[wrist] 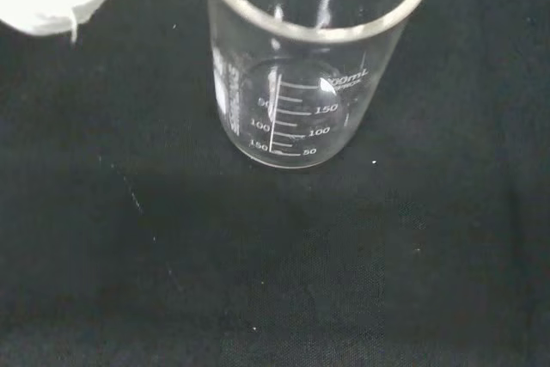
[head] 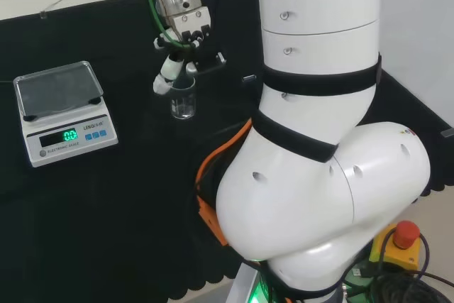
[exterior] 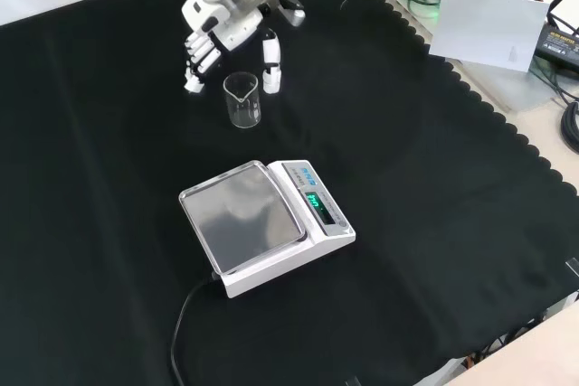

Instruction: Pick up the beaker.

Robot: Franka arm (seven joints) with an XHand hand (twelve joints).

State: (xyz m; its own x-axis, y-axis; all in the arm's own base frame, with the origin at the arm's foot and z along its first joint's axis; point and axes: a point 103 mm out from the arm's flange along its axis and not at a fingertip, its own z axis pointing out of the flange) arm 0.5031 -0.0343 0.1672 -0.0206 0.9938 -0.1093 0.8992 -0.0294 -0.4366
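Hovering just behind the beaker (exterior: pixel 242 100), the hand (exterior: pixel 210 42) hangs released, fingers and thumb spread to either side, nothing grasped. Empty glass stands upright on the table (exterior: pixel 434 223), near the scale (exterior: pixel 262 223). Best move: ease lower, straddle the wall evenly, then close.

My arm (head: pixel 319 175) is made of thick glossy white rounded links ringed by black bands and dotted with small screws, with orange and green cables, ending in my black-and-white hand (exterior: pixel 213 38) with white fingertips.
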